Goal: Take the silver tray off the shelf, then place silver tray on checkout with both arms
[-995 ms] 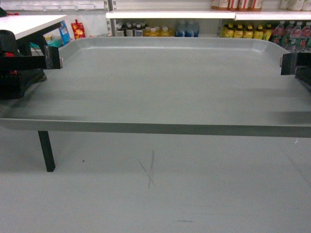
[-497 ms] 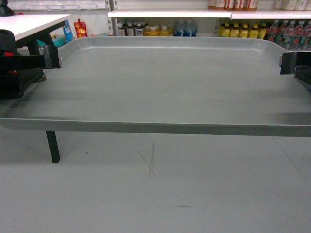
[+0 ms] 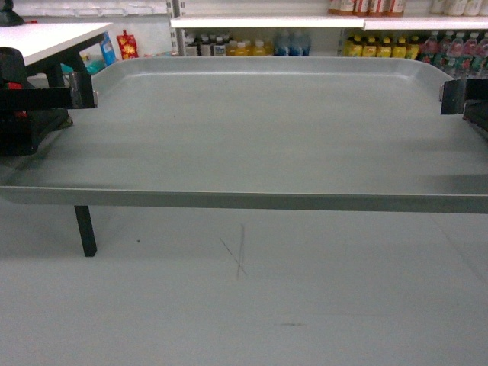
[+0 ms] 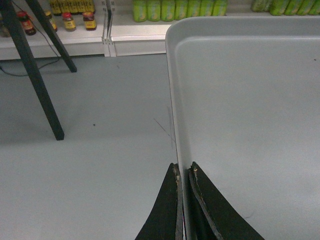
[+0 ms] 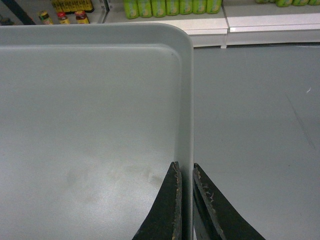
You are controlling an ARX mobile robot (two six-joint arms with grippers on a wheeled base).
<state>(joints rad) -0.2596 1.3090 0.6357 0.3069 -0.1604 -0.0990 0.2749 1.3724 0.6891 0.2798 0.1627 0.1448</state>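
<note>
With both black toothed grippers, left (image 4: 183, 172) and right (image 5: 185, 170), clamped on the large dull-grey metal tray's (image 3: 259, 130) side rims, keep it level toward the white table (image 3: 46, 36) at upper left.

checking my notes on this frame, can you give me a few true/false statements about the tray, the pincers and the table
1. The left pincer is clamped on the rim of the silver tray. True.
2. The right pincer is open and clear of the tray. False: it is shut on the tray's right rim.
3. The tray rests flat on the checkout. False: it is held in the air over the floor; the checkout stands at the far left.
4. The tray's bottom is bare. True.
5. Bottles stand on shelves beyond the tray. True.
</note>
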